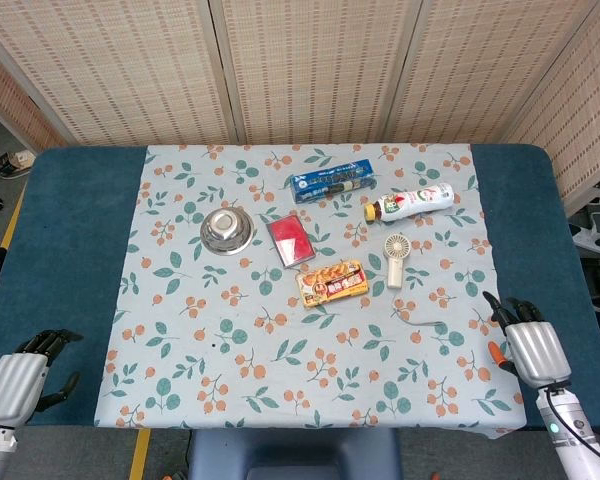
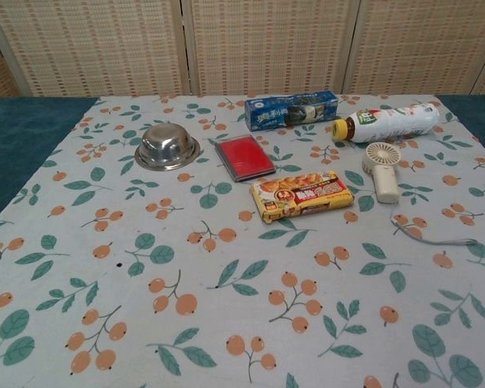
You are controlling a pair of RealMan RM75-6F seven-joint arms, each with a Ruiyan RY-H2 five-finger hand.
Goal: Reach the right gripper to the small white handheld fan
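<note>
The small white handheld fan [image 1: 395, 256] lies flat on the floral cloth at the right of centre, round head toward the back, and its thin cord [image 1: 420, 321] trails toward the front. In the chest view the fan [image 2: 383, 168] lies at the right, just below a bottle. My right hand [image 1: 531, 346] rests at the table's front right corner on the blue cover, well short of the fan, fingers apart and holding nothing. At the front left corner my left hand [image 1: 20, 378] is also empty, with its fingers apart. Neither hand shows in the chest view.
Beside the fan lie a yellow snack packet [image 1: 332, 282], a red booklet [image 1: 291, 239], a steel bowl [image 1: 227, 229], a blue box [image 1: 331, 181] and a white bottle [image 1: 410, 202] on its side. The floral cloth [image 1: 180, 340] covers the blue table.
</note>
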